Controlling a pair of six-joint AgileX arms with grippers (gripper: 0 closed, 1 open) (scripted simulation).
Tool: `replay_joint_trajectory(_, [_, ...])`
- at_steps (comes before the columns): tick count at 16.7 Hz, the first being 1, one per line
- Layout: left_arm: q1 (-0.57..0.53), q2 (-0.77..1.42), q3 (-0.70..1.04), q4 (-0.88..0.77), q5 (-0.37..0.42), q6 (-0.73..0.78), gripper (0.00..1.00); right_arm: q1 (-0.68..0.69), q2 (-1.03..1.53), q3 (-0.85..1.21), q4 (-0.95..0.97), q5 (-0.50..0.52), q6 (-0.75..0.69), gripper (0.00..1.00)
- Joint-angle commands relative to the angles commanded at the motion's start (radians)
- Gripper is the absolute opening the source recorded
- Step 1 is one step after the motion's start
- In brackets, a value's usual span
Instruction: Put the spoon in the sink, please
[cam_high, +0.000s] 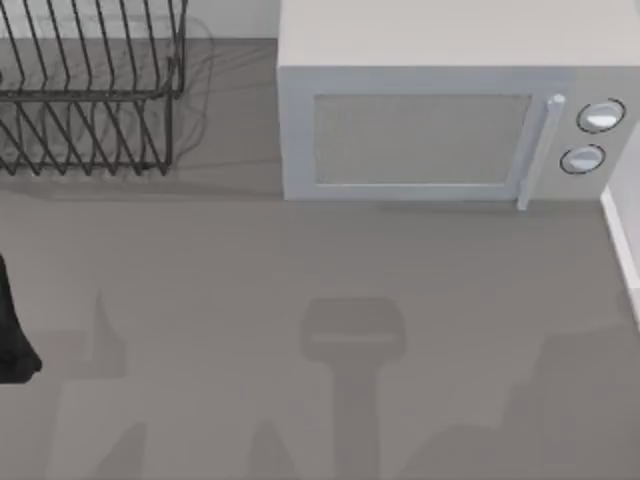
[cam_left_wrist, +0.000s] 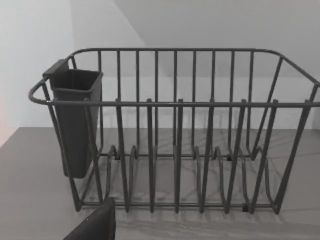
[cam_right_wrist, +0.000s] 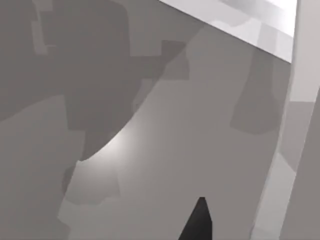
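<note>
The spoon is out of view. A white raised edge (cam_high: 622, 235) runs along the table's far right; I cannot tell whether it belongs to the sink. The same kind of white edge (cam_right_wrist: 300, 95) crosses the right wrist view beside a grey surface. My left arm (cam_high: 14, 335) is a black shape at the table's left edge, and a dark part of my left gripper (cam_left_wrist: 95, 225) faces the dish rack. A dark tip of my right gripper (cam_right_wrist: 197, 224) hangs over the grey surface.
A black wire dish rack (cam_high: 90, 90) stands at the back left, with a dark cutlery cup (cam_left_wrist: 75, 120) hung on one end. A white microwave (cam_high: 440, 110) with its door shut fills the back right. Arm shadows lie on the grey tabletop (cam_high: 300, 260).
</note>
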Motion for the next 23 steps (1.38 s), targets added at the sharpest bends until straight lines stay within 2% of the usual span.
replay_joint_trajectory(4, [0.0,0.0,0.0,0.0,0.0,0.0,1.0,0.041,0.249,0.316,-0.117,0.003,0.034,0.0])
replay_joint_trajectory(11, [0.0,0.0,0.0,0.0,0.0,0.0,1.0,0.139,0.761,1.083,-0.354,0.008,0.137,0.0])
replay_joint_trajectory(15, [0.0,0.0,0.0,0.0,0.0,0.0,1.0,0.192,0.985,1.426,-0.447,0.013,0.2,0.0])
replay_joint_trajectory(19, [0.0,0.0,0.0,0.0,0.0,0.0,1.0,0.228,1.111,1.613,-0.491,0.018,0.245,0.0])
replay_joint_trajectory(23, [0.0,0.0,0.0,0.0,0.0,0.0,1.0,0.235,1.132,1.643,-0.497,0.019,0.254,0.0])
